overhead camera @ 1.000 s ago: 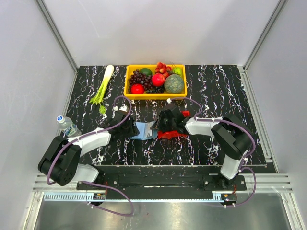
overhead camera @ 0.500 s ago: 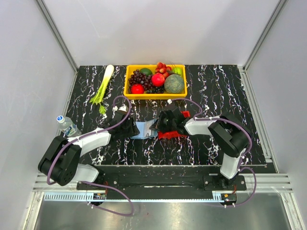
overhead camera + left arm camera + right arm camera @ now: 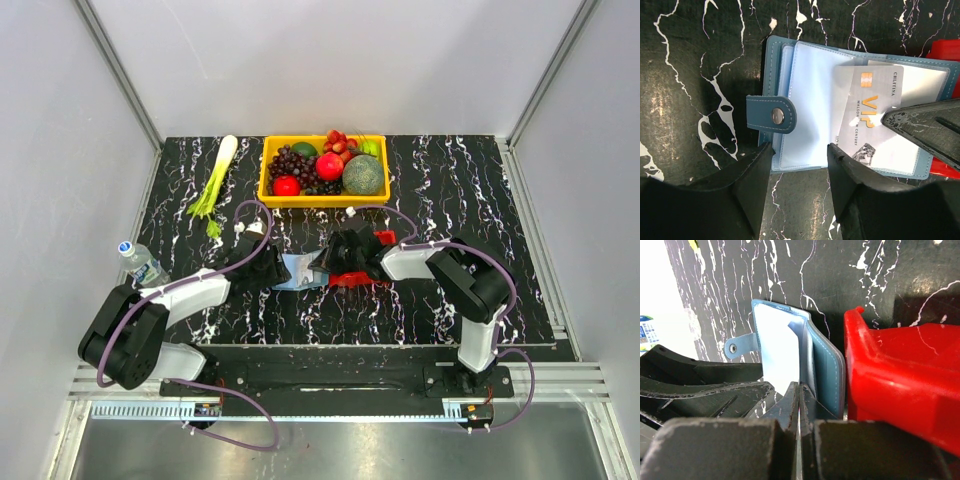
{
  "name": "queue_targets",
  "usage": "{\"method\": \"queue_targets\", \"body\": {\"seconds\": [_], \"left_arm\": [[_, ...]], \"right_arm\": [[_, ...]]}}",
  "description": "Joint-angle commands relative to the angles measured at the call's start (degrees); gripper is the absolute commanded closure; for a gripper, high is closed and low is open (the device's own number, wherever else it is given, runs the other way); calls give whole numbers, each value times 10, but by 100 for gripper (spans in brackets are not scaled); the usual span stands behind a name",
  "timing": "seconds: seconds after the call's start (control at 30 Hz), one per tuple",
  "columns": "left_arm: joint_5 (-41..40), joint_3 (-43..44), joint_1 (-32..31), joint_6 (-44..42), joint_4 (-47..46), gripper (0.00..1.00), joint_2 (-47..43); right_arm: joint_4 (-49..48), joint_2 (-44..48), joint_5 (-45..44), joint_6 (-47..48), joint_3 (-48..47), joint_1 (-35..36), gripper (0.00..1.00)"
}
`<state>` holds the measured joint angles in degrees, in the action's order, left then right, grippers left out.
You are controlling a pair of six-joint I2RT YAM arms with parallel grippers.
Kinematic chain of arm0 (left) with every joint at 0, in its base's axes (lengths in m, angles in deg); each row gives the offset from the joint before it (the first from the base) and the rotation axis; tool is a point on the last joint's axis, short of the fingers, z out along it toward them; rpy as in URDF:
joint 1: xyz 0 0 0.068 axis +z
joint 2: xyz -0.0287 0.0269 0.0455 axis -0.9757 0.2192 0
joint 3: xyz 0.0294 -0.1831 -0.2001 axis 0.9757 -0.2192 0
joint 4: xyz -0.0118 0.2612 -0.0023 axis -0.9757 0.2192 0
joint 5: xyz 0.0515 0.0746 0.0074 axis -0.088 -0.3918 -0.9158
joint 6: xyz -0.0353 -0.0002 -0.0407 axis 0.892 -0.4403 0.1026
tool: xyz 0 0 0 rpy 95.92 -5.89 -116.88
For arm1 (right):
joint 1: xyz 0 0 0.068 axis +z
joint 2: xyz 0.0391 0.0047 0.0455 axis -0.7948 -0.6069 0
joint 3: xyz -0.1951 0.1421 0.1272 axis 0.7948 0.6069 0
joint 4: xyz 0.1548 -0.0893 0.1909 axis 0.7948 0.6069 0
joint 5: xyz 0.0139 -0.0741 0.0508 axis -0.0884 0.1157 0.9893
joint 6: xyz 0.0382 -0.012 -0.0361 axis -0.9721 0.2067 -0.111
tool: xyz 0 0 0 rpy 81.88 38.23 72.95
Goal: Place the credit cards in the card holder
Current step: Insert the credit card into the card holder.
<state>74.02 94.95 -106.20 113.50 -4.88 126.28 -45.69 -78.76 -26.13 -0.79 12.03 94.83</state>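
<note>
The blue card holder [image 3: 298,271] lies open on the black marbled table, its clear pockets up and its snap tab [image 3: 772,114] to the left. My right gripper [image 3: 325,262] is shut on a white VIP credit card [image 3: 870,107] and holds it partly inside a clear pocket of the holder [image 3: 805,115]. In the right wrist view the shut gripper [image 3: 799,390] pinches the card edge-on beside the holder [image 3: 827,375]. My left gripper [image 3: 800,150] is open and empty, with its fingertips at the holder's near edge. Other cards are hidden.
A red tray [image 3: 362,281] sits right against the holder, under my right arm; it also shows in the right wrist view [image 3: 900,370]. A yellow basket [image 3: 325,200] of fruit stands at the back. A leek [image 3: 215,180] lies back left and a water bottle [image 3: 143,262] at the left edge.
My right gripper has edged slightly left with the card, further over the holder. The left arm has barely moved.
</note>
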Motion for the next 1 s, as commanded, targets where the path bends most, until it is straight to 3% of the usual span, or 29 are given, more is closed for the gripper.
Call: {"method": "queue_targets", "body": {"seconds": [0.0, 0.43, 0.97], "left_arm": [[5, -14, 2, -1, 12, 48, 11], [9, -14, 3, -3, 9, 51, 23], [23, -16, 3, -4, 1, 51, 25]], "right_arm": [[13, -12, -20, 24, -20, 0, 100], [13, 17, -85, 35, 0, 0, 100], [110, -16, -53, 46, -67, 36, 100]]}}
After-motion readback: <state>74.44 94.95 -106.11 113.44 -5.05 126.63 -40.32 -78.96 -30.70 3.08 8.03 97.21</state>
